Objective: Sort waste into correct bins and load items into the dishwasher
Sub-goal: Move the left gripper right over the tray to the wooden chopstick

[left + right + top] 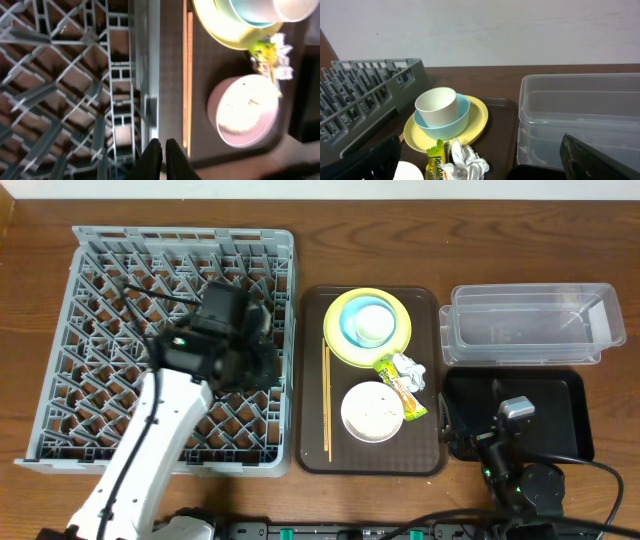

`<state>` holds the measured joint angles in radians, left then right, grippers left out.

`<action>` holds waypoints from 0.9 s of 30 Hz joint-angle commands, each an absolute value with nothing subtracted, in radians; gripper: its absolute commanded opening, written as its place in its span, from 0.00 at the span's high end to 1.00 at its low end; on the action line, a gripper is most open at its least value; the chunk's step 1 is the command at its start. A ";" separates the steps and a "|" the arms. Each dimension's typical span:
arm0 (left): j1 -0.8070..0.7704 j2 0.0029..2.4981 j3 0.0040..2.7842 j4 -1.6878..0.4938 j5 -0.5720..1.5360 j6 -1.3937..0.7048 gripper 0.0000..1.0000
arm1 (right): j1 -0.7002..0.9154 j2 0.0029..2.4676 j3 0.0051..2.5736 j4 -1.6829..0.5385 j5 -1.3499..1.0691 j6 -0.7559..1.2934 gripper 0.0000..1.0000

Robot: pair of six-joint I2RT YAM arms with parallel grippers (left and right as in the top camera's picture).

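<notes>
Left gripper (161,159): fingers closed, above rack (60,90) right edge; 2 chopsticks (188,75) just right, on brown tray (170,75). Right gripper (481,150): fingers spread wide, above black tray (560,395); wrapper (436,162) left.

My left arm (150,442) hangs over the grey pegged plastic rack (100,300) left of the brown rectangular tray (428,452). On that tray, a round yellow plate (340,346) sits at the far end, a round white bowl (372,412) at the near end, and wooden chopsticks (325,400) along its left edge.

Lab tabletop (380,220): dish rack (180,235), bare wall (480,30)
</notes>
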<state>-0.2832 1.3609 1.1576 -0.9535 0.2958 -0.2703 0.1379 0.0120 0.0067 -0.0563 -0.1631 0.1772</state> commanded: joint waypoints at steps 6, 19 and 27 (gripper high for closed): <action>-0.479 1.364 1.020 -0.818 0.192 -0.380 0.92 | 0.125 0.007 0.006 -0.060 -0.165 0.171 0.01; -0.778 1.364 0.983 -0.709 -0.154 -0.537 0.53 | 0.125 0.007 0.006 -0.060 -0.165 0.171 0.01; -0.785 1.379 0.982 -0.622 -0.147 -0.537 0.60 | 0.125 0.007 0.006 -0.060 -0.165 0.171 0.01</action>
